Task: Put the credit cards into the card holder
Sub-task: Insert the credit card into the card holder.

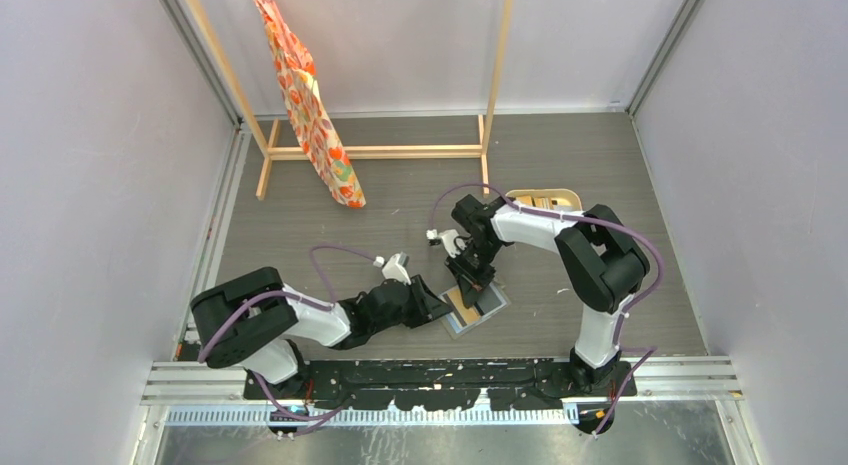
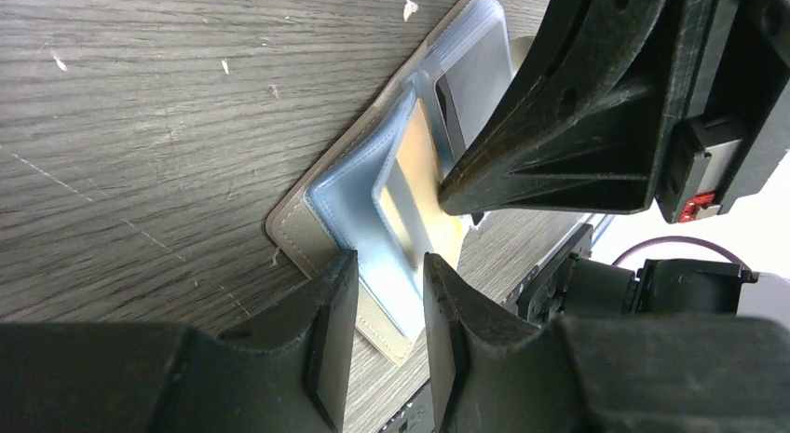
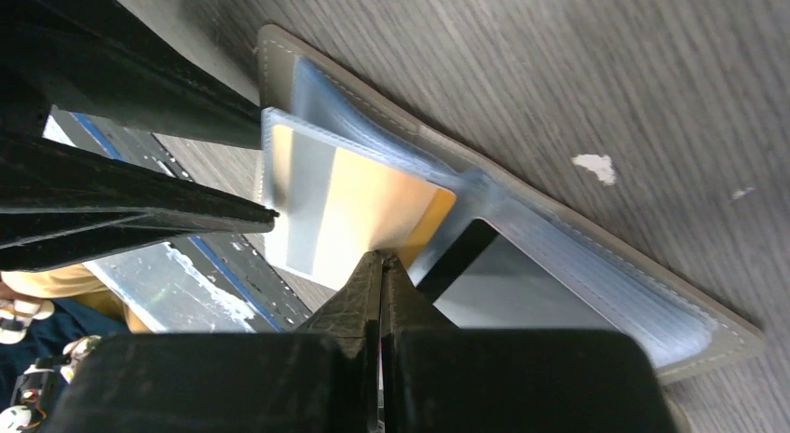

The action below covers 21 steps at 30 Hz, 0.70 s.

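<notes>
Right wrist: two cards (image 3: 363, 209), one holder (image 3: 522, 193)

The grey card holder (image 1: 476, 310) lies open near the middle of the table's near edge; a gold credit card (image 3: 363, 209) (grey stripe across it) sits partly inside it.
</notes>
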Each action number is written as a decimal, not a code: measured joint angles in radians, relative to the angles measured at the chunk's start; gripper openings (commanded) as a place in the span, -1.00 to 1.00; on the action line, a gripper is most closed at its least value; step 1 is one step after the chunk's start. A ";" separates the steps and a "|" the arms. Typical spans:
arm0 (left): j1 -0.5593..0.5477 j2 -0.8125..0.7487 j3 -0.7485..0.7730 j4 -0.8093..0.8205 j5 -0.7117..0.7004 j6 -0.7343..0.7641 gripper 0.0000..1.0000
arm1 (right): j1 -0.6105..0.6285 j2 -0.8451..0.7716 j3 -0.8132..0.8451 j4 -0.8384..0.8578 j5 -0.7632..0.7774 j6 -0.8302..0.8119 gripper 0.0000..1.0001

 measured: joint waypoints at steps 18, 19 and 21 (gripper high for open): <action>0.000 -0.224 0.004 -0.147 -0.011 0.038 -0.26 | -0.105 -0.066 0.019 -0.068 -0.090 -0.063 -0.94; 0.000 -0.245 0.004 -0.158 -0.013 0.040 -0.25 | -0.105 -0.064 0.019 -0.069 -0.089 -0.062 -0.96; 0.000 -0.277 0.004 -0.179 -0.016 0.045 -0.25 | -0.100 -0.062 0.019 -0.068 -0.087 -0.061 -0.98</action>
